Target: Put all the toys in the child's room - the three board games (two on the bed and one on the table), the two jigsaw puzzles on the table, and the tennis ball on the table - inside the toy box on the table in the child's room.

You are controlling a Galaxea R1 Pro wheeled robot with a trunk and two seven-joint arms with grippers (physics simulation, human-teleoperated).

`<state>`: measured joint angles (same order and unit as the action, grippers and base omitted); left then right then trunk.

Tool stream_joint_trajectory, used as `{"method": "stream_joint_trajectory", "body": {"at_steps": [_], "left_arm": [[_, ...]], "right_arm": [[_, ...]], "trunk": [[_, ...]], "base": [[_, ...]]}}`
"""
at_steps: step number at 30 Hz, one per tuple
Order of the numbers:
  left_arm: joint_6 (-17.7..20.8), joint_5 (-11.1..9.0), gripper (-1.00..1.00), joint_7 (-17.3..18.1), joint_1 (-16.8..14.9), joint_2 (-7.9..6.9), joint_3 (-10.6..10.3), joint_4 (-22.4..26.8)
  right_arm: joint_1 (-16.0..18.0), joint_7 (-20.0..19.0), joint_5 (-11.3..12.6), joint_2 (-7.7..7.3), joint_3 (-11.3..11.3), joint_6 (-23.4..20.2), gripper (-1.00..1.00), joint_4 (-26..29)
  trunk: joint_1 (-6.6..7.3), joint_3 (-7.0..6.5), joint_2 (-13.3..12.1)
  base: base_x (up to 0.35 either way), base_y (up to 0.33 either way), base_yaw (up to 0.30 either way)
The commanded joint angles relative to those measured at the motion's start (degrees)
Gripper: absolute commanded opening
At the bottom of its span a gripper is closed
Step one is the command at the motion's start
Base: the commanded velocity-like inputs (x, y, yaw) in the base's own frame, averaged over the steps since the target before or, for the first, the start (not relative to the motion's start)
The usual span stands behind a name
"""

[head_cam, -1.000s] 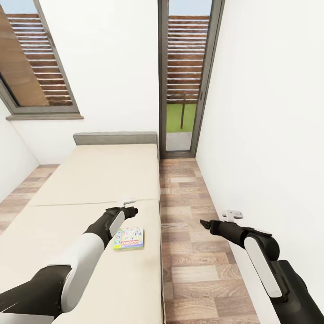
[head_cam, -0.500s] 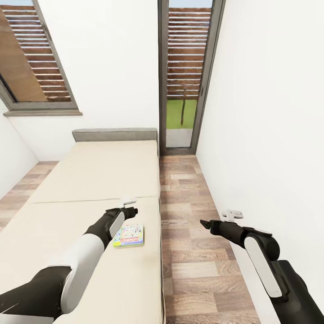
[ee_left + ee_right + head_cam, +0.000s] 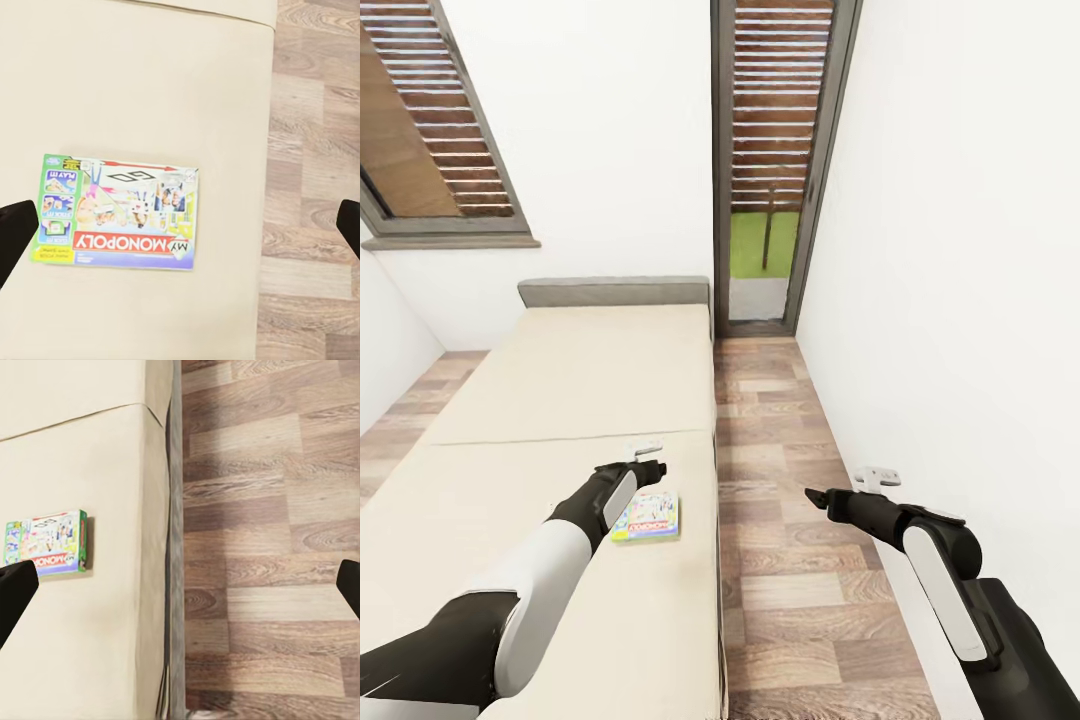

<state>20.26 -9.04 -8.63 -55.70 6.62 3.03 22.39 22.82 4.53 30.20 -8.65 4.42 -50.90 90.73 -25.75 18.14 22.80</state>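
Ahead, the bed (image 3: 570,400) takes up the left and middle of the head view, its beige mattress running back to a grey headboard under a white wall, with a louvred window (image 3: 430,130) up to the left. A tall glazed door (image 3: 772,170) stands past the bed's far right corner, and wood-plank floor (image 3: 800,560) runs along the bed's right side to the white wall (image 3: 960,250) on the right.

Both arms reach forward at about the same height. The left arm stretches out over the mattress, and its gripper (image 3: 648,458) hangs above the bed near the right edge, fingers spread wide with nothing between them. The right gripper (image 3: 822,497) is held out over the floor, just beside the white wall, likewise wide open and empty.

One board game (image 3: 647,516) lies flat on the mattress, close to the bed's right edge and just beneath the left forearm; its cover reads Monopoly in the left wrist view (image 3: 120,211).
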Motion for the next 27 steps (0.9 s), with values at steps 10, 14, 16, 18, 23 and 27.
{"method": "stream_joint_trajectory", "body": {"at_steps": [10, 14, 16, 18, 23, 27], "left_arm": [[0.3, -0.6, 1.00, -0.3, 0.0, 0.04, 0.2, 0.1], [0.3, -0.6, 1.00, -0.3, 0.0, 0.08, 0.2, 0.1], [0.2, -0.6, 1.00, -0.3, 0.0, 0.11, 0.2, 0.1], [0.2, -0.6, 1.00, -0.3, 0.0, 0.13, 0.2, 0.1], [0.2, -0.6, 1.00, -0.3, 0.0, 0.10, 0.1, 0.1], [0.2, -0.7, 1.00, -0.3, 0.0, 0.07, 0.1, 0.2]], "right_arm": [[0.1, 0.5, 0.5, 0.17, 0.1, -0.1, 1.00, 0.0], [0.0, 0.5, 0.6, 0.33, 0.1, -0.1, 1.00, 0.0], [0.0, 0.5, 0.6, 0.33, 0.2, -0.1, 1.00, 0.1], [0.0, 0.5, 0.6, 0.36, 0.2, -0.1, 1.00, 0.1], [0.1, 0.5, 0.6, 0.38, 0.2, 0.0, 1.00, 0.1], [0.0, 0.5, 0.6, 0.39, 0.2, 0.0, 1.00, 0.1]], "trunk": [[-0.03, 1.05, 0.1], [-0.03, 1.43, 0.1], [-0.03, 1.62, 0.1], [-0.03, 1.81, 0.1], [-0.03, 2.28, 0.1], [-0.03, 2.66, 0.1]], "base": [[0.000, 0.000, 0.000], [0.000, 0.000, 0.000], [0.000, 0.000, 0.000], [0.000, 0.000, 0.000], [0.000, 0.000, 0.000], [0.000, 0.000, 0.000]]}}
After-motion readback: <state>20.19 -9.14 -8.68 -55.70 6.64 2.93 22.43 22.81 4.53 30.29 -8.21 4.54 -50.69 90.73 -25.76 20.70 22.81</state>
